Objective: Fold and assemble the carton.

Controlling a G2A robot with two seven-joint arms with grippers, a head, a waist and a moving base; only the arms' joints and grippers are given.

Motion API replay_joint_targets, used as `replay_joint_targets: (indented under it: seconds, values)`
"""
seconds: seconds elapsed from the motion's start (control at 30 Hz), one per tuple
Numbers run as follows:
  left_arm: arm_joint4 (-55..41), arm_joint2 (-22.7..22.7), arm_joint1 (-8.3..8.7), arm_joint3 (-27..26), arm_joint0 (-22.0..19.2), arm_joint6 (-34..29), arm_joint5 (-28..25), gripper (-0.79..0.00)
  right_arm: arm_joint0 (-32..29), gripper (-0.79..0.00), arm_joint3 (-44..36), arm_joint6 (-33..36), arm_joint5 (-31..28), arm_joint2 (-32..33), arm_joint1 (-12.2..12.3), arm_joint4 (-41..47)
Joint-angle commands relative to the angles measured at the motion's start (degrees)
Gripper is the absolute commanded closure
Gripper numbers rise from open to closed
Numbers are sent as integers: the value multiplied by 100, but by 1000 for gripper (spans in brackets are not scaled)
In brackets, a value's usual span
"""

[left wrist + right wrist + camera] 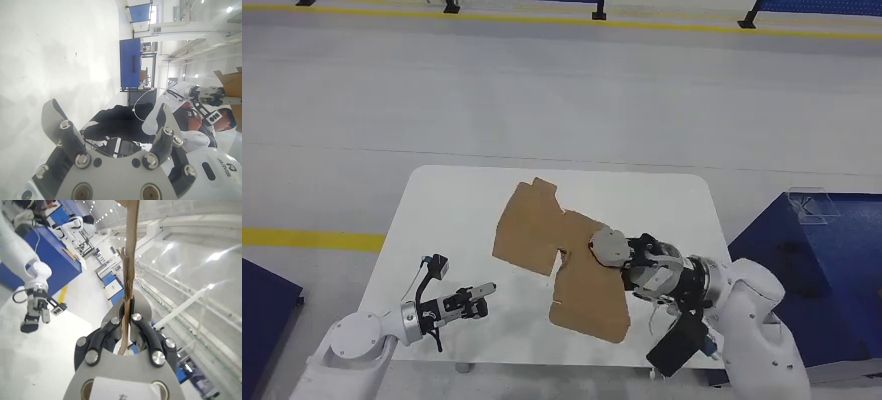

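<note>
- While the right gripper (608, 247) pinches it near the middle, the carton (552, 250), a flat brown cardboard blank not yet folded, sits tilted over the centre of the white table (442, 210). One lobe points toward the far edge and another toward the near edge.
- Right wrist view: the right gripper (127, 303) has both fingers (143, 306) pressed together on the carton (131, 247). The board is seen edge-on, rises straight out of the jaws, and is creased and frayed just past the fingertips.
- Top view: the left gripper (482, 292) hangs over the near-left part of the table, well apart from the carton.
- Left wrist view: the left gripper (109, 117) has its fingers (53, 115) spread wide, with the white table (56, 47) surface off to one side and a person in dark clothes beyond them.
- Left wrist view, farther off: the right gripper (229, 99) is clamped on the carton (233, 81), which is raised off the tabletop.
- Right wrist view, background: the left gripper (36, 321) is above the table (34, 361), to one side of the held board.
- Surroundings: a blue cabinet (812, 260) stands beside the table's right side, with a clear plastic box (812, 205) on top. A yellow floor line (312, 240) runs off to the left.
</note>
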Motion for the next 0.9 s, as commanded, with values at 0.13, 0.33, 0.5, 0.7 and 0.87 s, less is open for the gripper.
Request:
replay_joint_targets:
  seconds: [0.13,0.33,0.5,0.7,0.87]
  values:
    - [0,0,0,0,0,0,0,-785,-22,0,-407,-165,795,-76,172,-2318]
    - [0,0,0,0,0,0,0,-785,-89,0,-549,-135,698,-239,239,-2579]
    - [0,0,0,0,0,0,0,-785,-88,0,-409,-227,300,-260,200,-833]
    - [0,0,0,0,0,0,0,-785,21,0,-3,271,-966,-180,110,2618]
    - [0,0,0,0,0,0,0,-785,95,0,370,1667,-1951,-511,59,5373]
